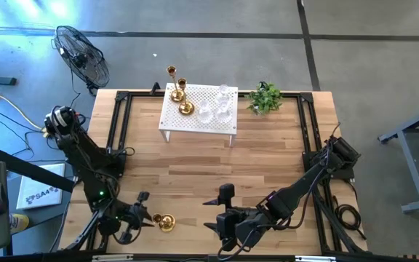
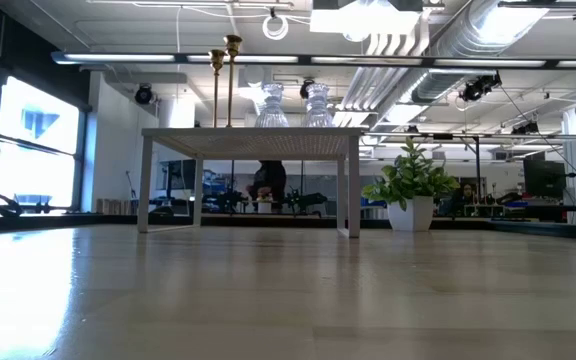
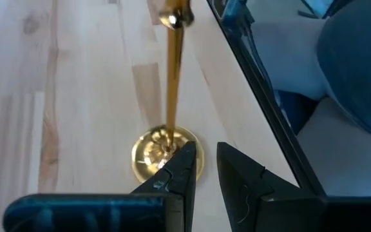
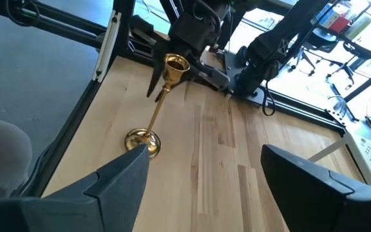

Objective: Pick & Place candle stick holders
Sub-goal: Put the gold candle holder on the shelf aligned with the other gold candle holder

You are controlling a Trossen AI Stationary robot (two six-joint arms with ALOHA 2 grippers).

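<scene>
A brass candle stick holder is seen on the wooden table near its front edge, apparently upright on its round base, just beside the left gripper. It is judged stiff, fairly light, top-heavy and slippery where polished; the slim stem above the base is judged the best place to grip.

The left gripper's fingers are nearly pressed together with nothing between them. The right gripper is spread wide and empty, close by.

2 more brass holders and clear glass holders, judged fragile, stand on the white perforated stand. "SA4" can be read on a sheet beside the table.
</scene>
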